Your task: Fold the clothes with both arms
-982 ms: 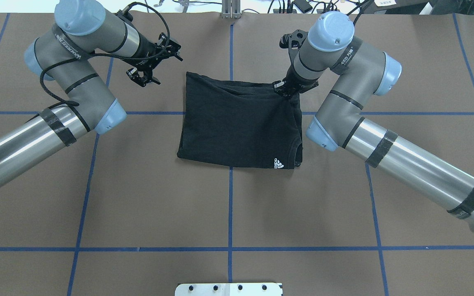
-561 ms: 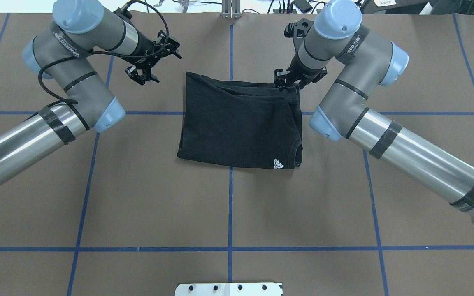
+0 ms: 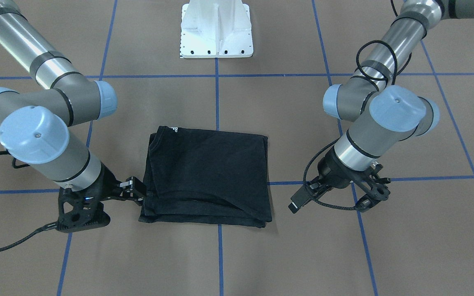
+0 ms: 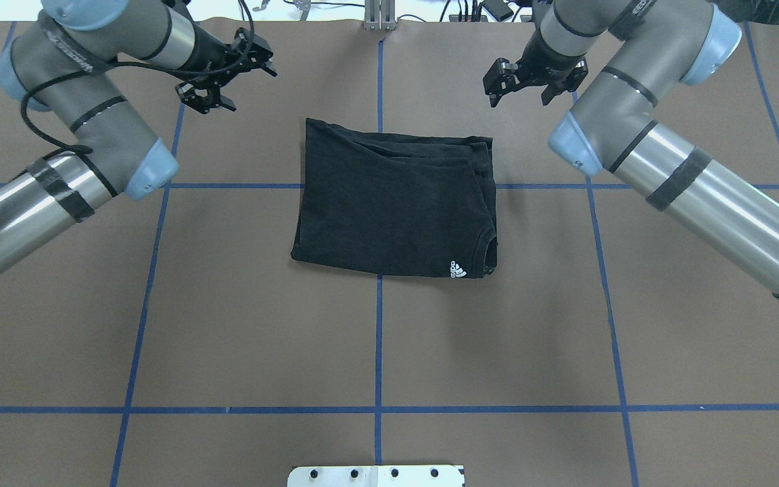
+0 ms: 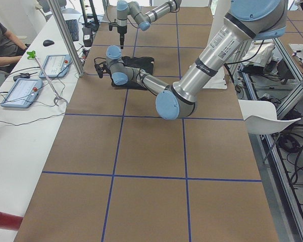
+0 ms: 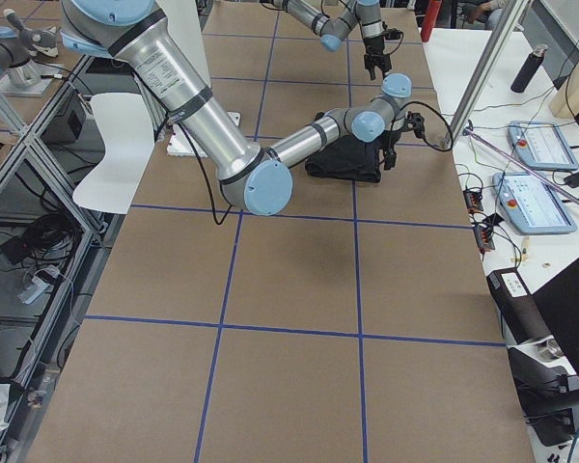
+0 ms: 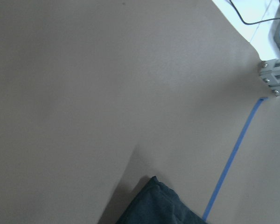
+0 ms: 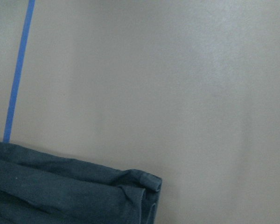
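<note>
Black T-shirt (image 4: pixel 393 203) lies folded in a compact rectangle on the table (image 4: pixel 227 325), between and just below both tools; left gripper (image 4: pixel 205 99) and right gripper (image 4: pixel 519 93) hover w/ fingers apart, holding nothing. Folding looks approx. done; prob. only arm retreat left

my brown worktop (image 4: pixel 261 325) carries a grid of blue tape lines (image 4: pixel 379 338); a white pedestal (image 3: pixel 216 28) stands on it, two tablets (image 5: pixel 21 92) lie alongside near a seated person (image 5: pixel 2 43).

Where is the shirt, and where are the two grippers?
shirt (image 4: pixel 389 203), overhead view, middle of the folded cloth.
left gripper (image 4: pixel 205 101), overhead view, between its fingertips.
right gripper (image 4: pixel 518 100), overhead view, between its fingertips.
</note>
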You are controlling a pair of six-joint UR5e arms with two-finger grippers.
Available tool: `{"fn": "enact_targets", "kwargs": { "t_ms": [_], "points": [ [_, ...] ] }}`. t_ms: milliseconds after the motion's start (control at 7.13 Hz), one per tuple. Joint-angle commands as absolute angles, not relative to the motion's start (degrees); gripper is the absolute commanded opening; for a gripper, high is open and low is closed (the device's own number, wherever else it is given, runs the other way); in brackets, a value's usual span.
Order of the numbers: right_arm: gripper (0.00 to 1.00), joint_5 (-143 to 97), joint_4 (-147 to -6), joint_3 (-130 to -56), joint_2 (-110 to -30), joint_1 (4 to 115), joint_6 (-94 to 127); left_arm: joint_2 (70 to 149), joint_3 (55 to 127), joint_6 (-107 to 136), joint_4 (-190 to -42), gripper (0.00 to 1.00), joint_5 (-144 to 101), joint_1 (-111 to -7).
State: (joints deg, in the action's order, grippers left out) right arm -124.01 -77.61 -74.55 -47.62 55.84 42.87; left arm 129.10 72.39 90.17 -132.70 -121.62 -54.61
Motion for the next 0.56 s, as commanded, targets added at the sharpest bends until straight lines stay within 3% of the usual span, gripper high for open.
{"fn": "enact_targets", "kwargs": {
  "t_ms": [0,421],
  "points": [
    [1.0,-124.7,-87.8,-78.2,-50.4,61.5,27.9,119.1,79.8,73.1,-132.7,1.0,-124.7,-60.2],
    [1.0,-130.7,-89.7,-80.9,-60.9,72.3,7.8,106.6,84.3,49.8,-132.7,1.0,-124.9,-67.1]
  ]
}}
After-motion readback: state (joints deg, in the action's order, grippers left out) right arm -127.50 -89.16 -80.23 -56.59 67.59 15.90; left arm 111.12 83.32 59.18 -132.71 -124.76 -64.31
